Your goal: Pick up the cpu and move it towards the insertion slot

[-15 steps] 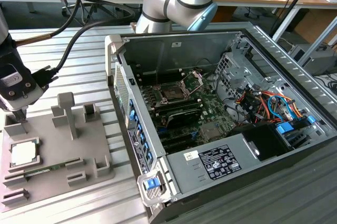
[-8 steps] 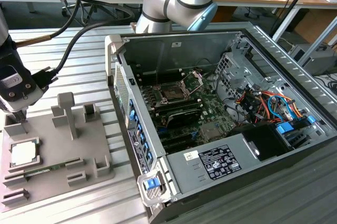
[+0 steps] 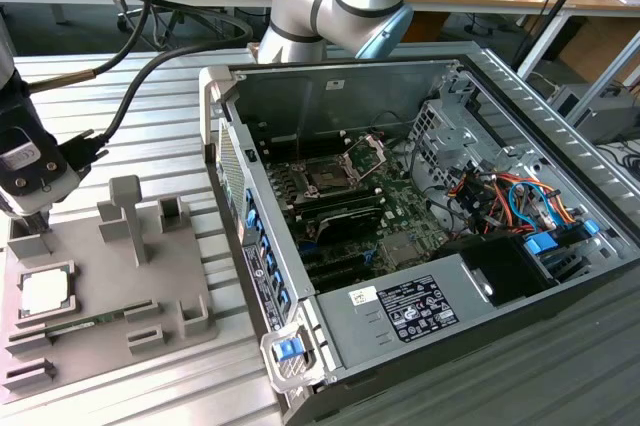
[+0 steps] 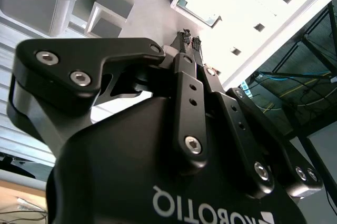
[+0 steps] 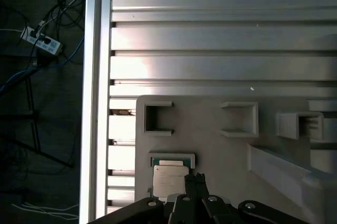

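Observation:
The cpu [image 3: 46, 292] lies flat in a shallow holder on the grey fixture plate [image 3: 175, 281], at the exterior view's left. It is a small square chip with a silvery-white top, also visible in both wrist views [image 5: 168, 175] [image 4: 213, 0]. My gripper [image 3: 33, 218] hangs just above the plate, close behind the chip. Its black fingers are shut together with nothing between them, their tips [image 5: 195, 178] [image 4: 189, 39] beside one edge of the chip. The insertion slot [image 3: 328, 178] sits inside the open computer case, its silver frame hinged up, far to the exterior view's right of the gripper.
The fixture plate carries upright blocks [image 3: 127, 214] and small pockets [image 5: 158, 118], and a long green memory stick [image 3: 85, 323] lies near the chip. The case wall [image 3: 250, 236] stands between plate and socket. Cables [image 3: 515, 201] and a power supply [image 3: 420, 306] fill the case.

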Available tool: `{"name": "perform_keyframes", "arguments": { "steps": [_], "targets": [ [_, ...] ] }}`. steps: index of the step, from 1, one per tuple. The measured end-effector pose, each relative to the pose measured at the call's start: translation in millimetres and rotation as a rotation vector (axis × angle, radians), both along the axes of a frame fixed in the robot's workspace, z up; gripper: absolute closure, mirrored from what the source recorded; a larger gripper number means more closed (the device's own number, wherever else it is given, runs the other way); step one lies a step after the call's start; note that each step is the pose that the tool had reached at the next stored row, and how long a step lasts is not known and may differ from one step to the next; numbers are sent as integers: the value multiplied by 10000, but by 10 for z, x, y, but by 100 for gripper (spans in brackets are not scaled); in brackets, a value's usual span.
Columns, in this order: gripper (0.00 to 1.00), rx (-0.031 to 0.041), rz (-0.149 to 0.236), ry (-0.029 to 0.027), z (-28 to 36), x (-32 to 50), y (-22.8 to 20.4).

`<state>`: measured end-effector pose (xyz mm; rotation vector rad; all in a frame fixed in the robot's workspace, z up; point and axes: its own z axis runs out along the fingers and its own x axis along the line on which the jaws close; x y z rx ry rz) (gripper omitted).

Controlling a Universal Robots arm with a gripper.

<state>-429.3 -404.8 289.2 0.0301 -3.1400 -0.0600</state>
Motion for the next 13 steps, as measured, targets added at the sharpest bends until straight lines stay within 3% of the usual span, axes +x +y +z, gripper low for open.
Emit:
{"name": "perform_keyframes", "arguments": {
  "steps": [13],
  "targets": [
    [89, 1, 0, -2, -7, -30, 0]
  ]
}}
